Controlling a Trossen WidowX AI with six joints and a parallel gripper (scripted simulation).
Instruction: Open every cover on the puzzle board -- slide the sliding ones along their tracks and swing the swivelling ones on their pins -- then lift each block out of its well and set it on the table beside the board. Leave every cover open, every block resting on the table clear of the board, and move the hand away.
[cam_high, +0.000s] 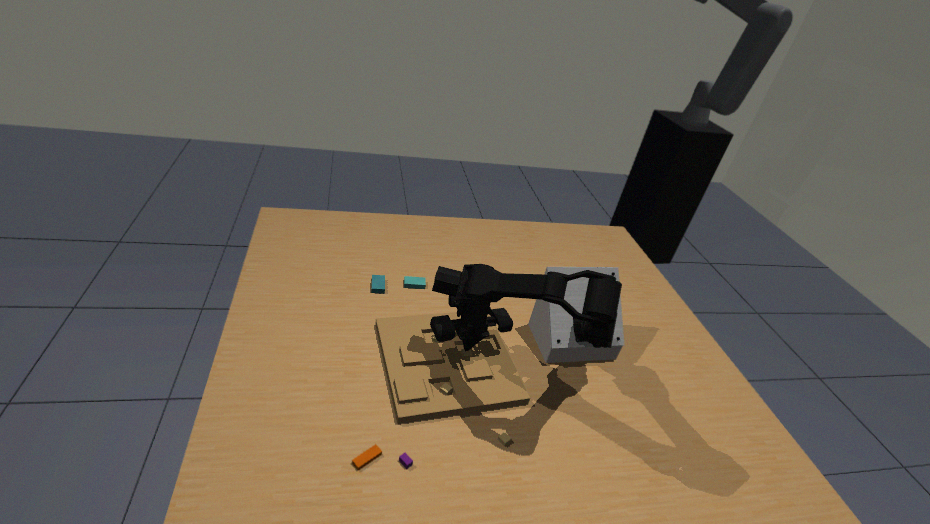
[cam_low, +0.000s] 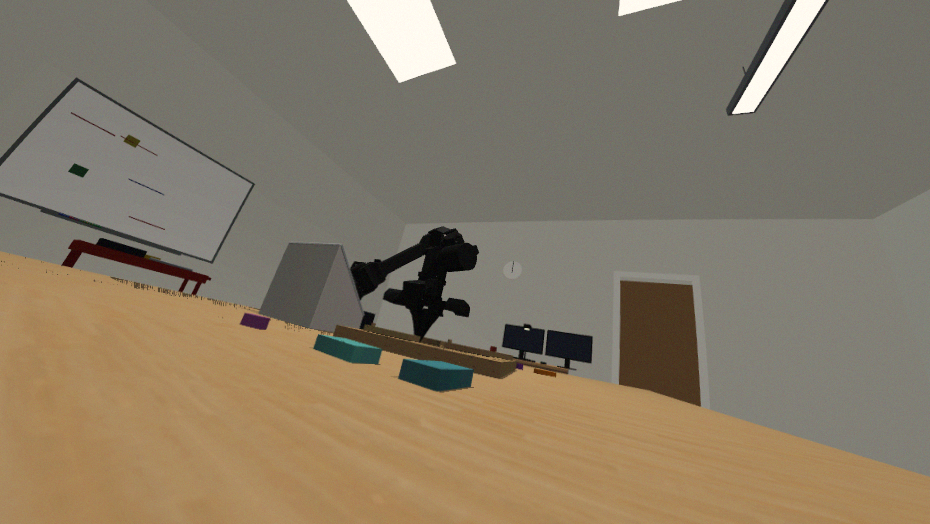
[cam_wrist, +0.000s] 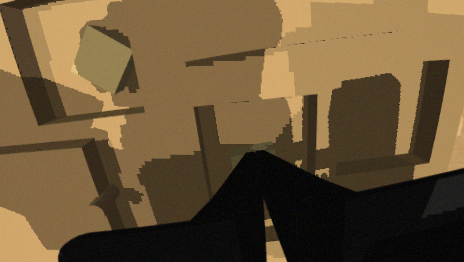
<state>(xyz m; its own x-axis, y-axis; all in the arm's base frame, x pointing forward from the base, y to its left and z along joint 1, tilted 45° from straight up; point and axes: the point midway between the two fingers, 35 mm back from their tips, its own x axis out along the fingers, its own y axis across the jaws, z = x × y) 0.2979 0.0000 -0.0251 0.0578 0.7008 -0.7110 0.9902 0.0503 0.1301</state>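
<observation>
Black fingers (cam_high: 469, 341) closed, over wooden board (cam_high: 416, 406)

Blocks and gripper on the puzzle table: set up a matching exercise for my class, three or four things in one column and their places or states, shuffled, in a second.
Things
1. two teal blocks
2. orange block
3. olive block
4. gripper

Places or states
A. tilted in an open well of the board
B. shut, empty, tips down at the board
C. on the table beyond the board's far edge
D. on the table beside the purple block, near side of the board

Pairs: 1-C, 2-D, 3-A, 4-B
</observation>
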